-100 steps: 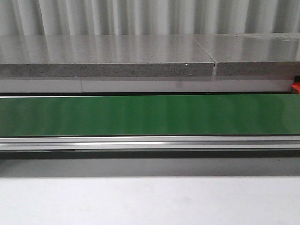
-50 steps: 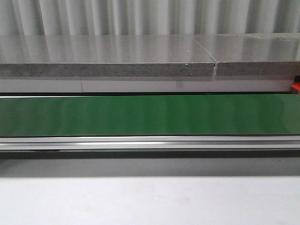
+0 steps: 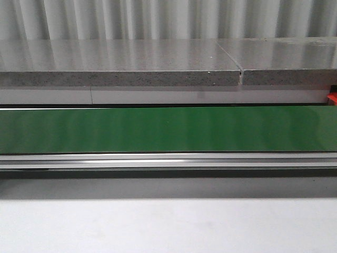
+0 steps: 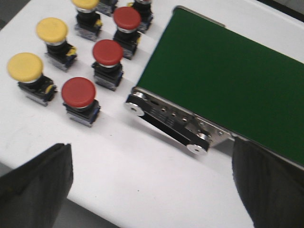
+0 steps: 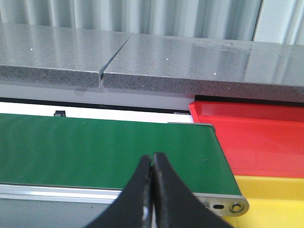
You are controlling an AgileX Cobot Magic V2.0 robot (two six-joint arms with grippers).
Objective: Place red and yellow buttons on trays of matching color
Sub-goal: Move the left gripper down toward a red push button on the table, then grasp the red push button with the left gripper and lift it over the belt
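In the left wrist view, red buttons (image 4: 79,92) (image 4: 108,52) (image 4: 127,17) and yellow buttons (image 4: 24,67) (image 4: 52,29) (image 4: 86,4) stand in two rows on the white table beside the end of the green conveyor belt (image 4: 223,76). My left gripper (image 4: 152,190) hangs open above bare table, short of the buttons, with nothing between its fingers. In the right wrist view my right gripper (image 5: 152,161) is shut and empty over the belt (image 5: 104,149). Past the belt's end lie the red tray (image 5: 256,133) and the yellow tray (image 5: 273,202).
A grey stone ledge (image 3: 121,68) runs behind the belt (image 3: 168,129), in front of a corrugated wall. A metal rail (image 3: 168,161) borders the belt's near side. The belt's end roller bracket (image 4: 166,123) sticks out near the left gripper. A red sliver (image 3: 332,99) shows at the far right.
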